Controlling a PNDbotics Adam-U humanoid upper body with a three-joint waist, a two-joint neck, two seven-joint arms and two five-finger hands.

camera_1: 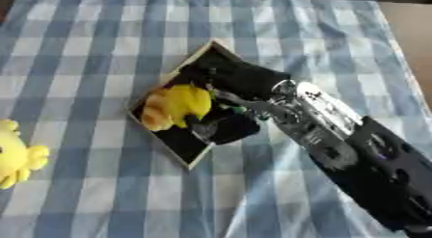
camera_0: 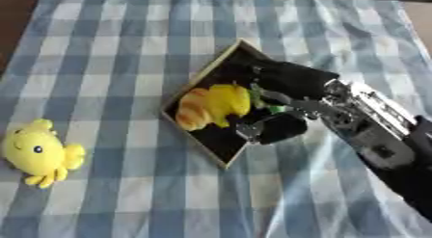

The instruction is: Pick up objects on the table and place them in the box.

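— Over the box [camera_0: 195, 83], what is the right hand [camera_0: 283, 117] doing?
— It reaches in from the box's right side, above a yellow and an orange toy [camera_0: 211, 105] lying inside. Whether its fingers are spread or curled I cannot tell; a small green bit shows by them.
— Why there?
— Probably a drop-off, so things land within the rim.
— What remains?
— A yellow plush [camera_0: 37, 152], well left of the box on the checked cloth [camera_0: 118, 49], likely next. No left hand shows.

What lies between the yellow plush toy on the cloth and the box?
Only checked cloth between the yellow plush toy and the box; clearest in the left eye view.
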